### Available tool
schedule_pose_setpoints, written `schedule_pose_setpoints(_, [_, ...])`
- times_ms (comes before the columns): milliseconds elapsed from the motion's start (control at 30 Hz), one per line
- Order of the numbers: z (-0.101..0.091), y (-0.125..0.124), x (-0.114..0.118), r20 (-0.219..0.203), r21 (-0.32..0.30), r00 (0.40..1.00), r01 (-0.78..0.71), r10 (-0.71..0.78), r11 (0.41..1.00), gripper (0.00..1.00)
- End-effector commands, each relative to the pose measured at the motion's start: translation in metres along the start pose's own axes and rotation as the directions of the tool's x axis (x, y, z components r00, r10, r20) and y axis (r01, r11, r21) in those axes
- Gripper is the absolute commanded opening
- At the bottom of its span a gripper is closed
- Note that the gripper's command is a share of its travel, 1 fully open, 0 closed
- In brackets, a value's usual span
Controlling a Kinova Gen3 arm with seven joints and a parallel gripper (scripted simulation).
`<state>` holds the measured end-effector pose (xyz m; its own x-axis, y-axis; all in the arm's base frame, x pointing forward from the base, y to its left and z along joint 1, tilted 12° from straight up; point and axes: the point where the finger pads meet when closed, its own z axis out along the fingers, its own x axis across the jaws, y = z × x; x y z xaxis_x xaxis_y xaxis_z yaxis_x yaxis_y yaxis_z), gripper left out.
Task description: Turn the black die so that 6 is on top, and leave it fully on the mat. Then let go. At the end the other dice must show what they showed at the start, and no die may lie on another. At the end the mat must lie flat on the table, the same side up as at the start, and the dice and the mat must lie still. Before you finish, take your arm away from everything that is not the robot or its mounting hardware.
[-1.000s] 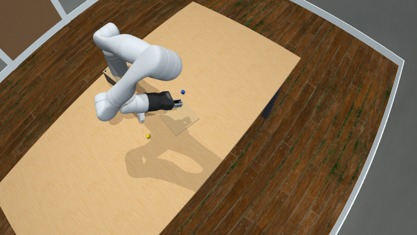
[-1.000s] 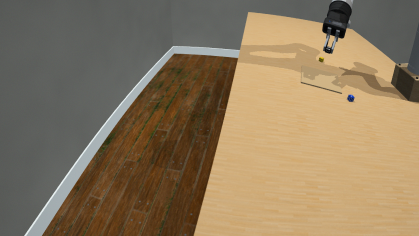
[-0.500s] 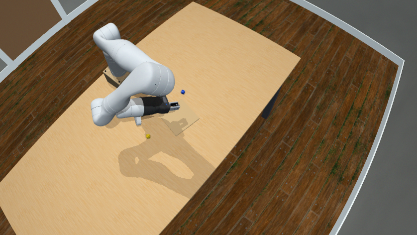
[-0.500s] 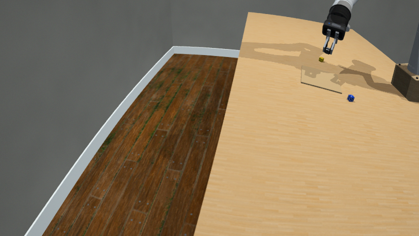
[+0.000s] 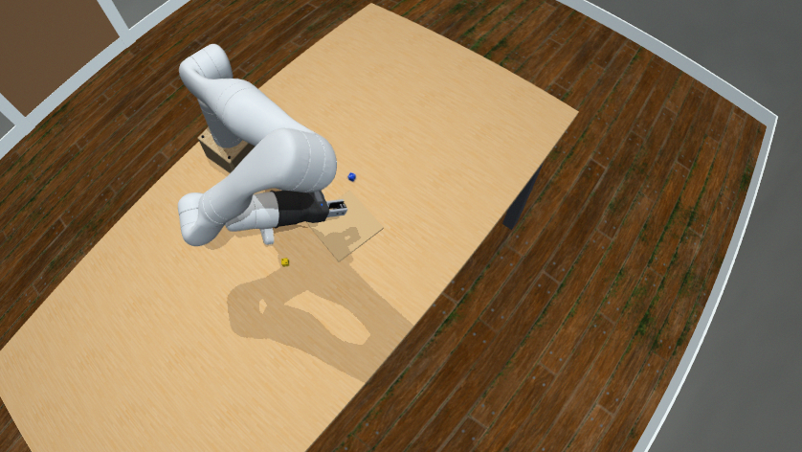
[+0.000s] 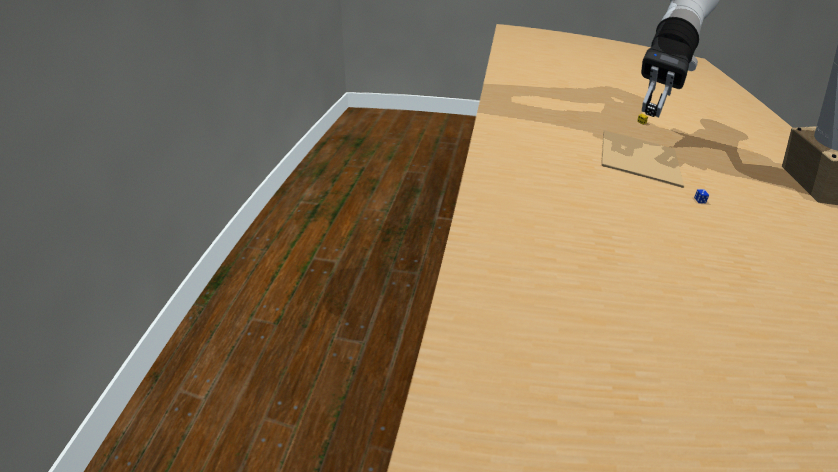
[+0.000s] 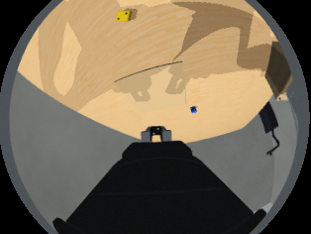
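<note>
My gripper (image 5: pixel 343 209) (image 6: pixel 651 109) (image 7: pixel 155 131) is shut on the small black die (image 6: pixel 650 109), which shows only as a dark speck between the fingertips. It hangs in the air over the thin tan mat (image 5: pixel 367 222) (image 6: pixel 636 158) (image 7: pixel 154 84), with the wrist lying nearly level. The mat lies flat on the table with the gripper's shadow on it. I cannot read the black die's faces.
A yellow die (image 5: pixel 284 261) (image 6: pixel 642 119) (image 7: pixel 123 16) lies on the table off one side of the mat. A blue die (image 5: pixel 351 176) (image 6: pixel 700 196) (image 7: pixel 194 109) lies off the other side. The arm's base block (image 5: pixel 223 152) (image 6: pixel 812 164) stands behind.
</note>
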<state>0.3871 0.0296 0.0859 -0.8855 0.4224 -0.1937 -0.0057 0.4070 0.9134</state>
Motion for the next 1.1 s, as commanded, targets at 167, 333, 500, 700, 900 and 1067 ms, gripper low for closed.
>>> schedule_pose_setpoints(167, [0.013, -0.027, 0.003, -0.005, 0.001, 1.0, -0.009, 0.009, 1.0, 0.34])
schedule_pose_setpoints(333, [0.02, -0.04, 0.003, -0.005, 0.001, 1.0, -0.009, 0.009, 1.0, 0.34])
schedule_pose_setpoints(500, [0.025, -0.05, 0.003, -0.005, 0.001, 1.0, -0.009, 0.009, 1.0, 0.34])
schedule_pose_setpoints(700, [0.028, -0.055, 0.003, -0.005, 0.001, 1.0, -0.009, 0.009, 1.0, 0.34])
schedule_pose_setpoints(900, [0.028, -0.055, 0.003, -0.005, 0.001, 1.0, -0.009, 0.009, 1.0, 0.34])
schedule_pose_setpoints(1067, [0.028, -0.055, 0.003, -0.005, 0.001, 1.0, -0.009, 0.009, 1.0, 0.34])
